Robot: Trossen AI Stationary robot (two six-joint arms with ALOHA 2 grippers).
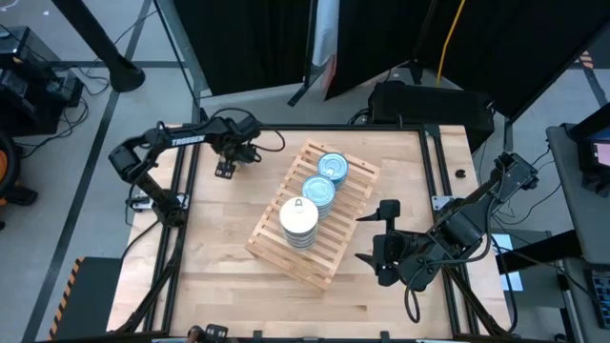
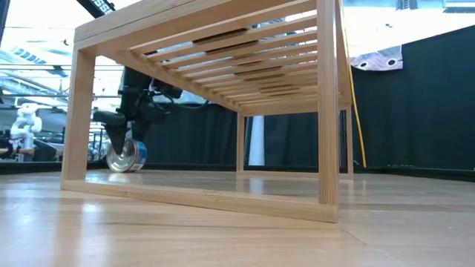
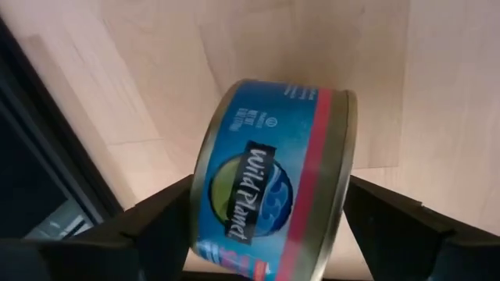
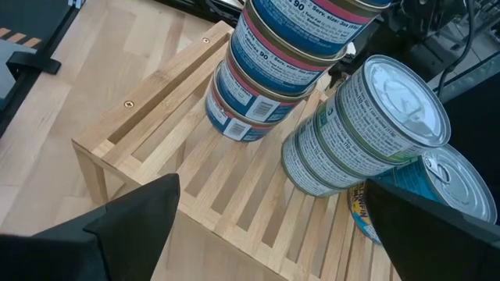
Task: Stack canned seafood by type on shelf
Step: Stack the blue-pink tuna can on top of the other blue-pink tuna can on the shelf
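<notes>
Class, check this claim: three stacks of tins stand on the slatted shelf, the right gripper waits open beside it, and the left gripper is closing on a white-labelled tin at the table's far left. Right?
One detail is wrong: the tin between the left gripper's fingers is blue-labelled with a red band, not white, as the left wrist view shows. The rest stands: three stacks on the shelf, and the right gripper open beside it.

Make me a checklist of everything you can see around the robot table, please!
Surface: bare wooden table.
Job's things: slatted shelf lies diagonally mid-table with three stacks of cans: white-topped stack, then two blue-topped stacks. One more blue can is off the shelf.
Clutter: nothing seen on the table.
Grippers: left gripper is closing on the blue can on edge near the table's far left; right gripper is open beside the shelf.
Cables: yellow cable behind the table; black cables on the floor.
Surroundings: black curtains; no people seen.
</notes>
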